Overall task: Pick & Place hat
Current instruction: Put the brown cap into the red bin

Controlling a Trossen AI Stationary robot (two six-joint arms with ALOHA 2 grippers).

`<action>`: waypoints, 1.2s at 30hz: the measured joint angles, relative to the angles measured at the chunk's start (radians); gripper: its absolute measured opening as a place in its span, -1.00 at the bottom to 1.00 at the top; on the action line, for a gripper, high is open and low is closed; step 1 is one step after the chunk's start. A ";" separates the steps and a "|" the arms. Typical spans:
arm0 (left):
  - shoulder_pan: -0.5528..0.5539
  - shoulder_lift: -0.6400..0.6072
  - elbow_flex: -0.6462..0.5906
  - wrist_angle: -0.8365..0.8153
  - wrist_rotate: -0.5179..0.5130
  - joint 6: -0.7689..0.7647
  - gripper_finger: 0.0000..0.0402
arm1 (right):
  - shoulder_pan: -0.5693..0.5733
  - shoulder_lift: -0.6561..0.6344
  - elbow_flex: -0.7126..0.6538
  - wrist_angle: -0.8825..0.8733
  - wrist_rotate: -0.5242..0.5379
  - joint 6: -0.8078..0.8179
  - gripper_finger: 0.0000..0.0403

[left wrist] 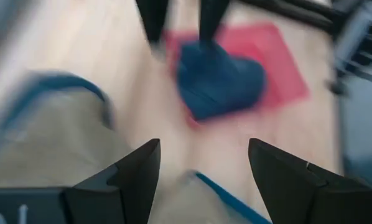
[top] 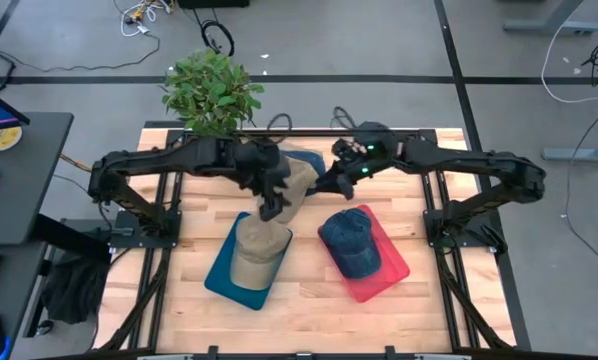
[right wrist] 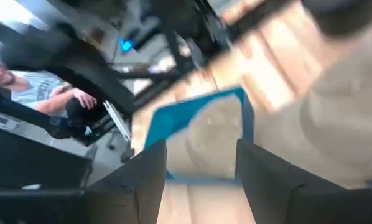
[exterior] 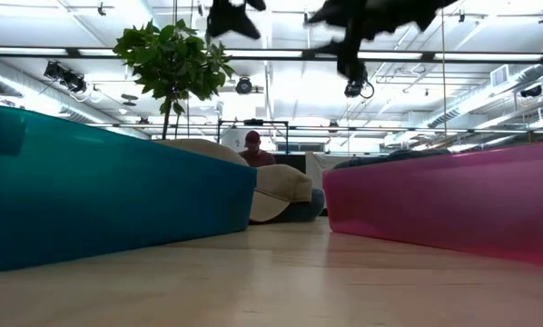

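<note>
Beneath the left tool (top: 272, 208), whose fingers (left wrist: 127, 177) stand wide apart and hold nothing, a tan hat (top: 264, 240) lies in the teal tray (top: 219, 275) on the wooden worktop (top: 309, 300). Just beyond this tool, toward the other arm, a blue hat (top: 354, 240) rests on the red tray (top: 394, 265); each hat thus occupies its own tray, which suggests sorting by tray. The right tool (top: 331, 180) hangs above the worktop's far middle, beside a further tan hat (top: 301, 178) lying on a blue hat; its fingers (right wrist: 148, 180) are likewise parted and empty, probably ready for that hat. A potted plant (top: 211, 92) stands behind the left arm. A person (right wrist: 49, 93) sits beyond the worktop.
</note>
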 joint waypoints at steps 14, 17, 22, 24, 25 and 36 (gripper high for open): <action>-0.048 -0.029 0.116 -0.237 -0.264 -0.093 0.23 | -0.053 0.268 0.345 -0.272 -0.052 -0.080 -0.02; -0.077 -0.045 0.115 -0.243 -0.303 -0.112 0.23 | -0.091 0.312 0.442 -0.367 0.017 -0.118 -0.02; -0.113 -0.060 0.114 -0.265 -0.368 -0.122 0.23 | -0.188 0.385 0.493 -0.431 0.060 -0.120 -0.02; -0.119 -0.066 0.116 -0.268 -0.394 -0.124 0.23 | -0.219 0.417 0.493 -0.434 0.061 -0.114 -0.02; -0.123 -0.070 0.115 -0.277 -0.403 -0.124 0.23 | -0.231 0.431 0.493 -0.436 0.061 -0.114 -0.02; -0.128 -0.073 0.115 -0.293 -0.430 -0.093 0.23 | -0.288 0.548 0.492 -0.433 -0.031 -0.077 0.12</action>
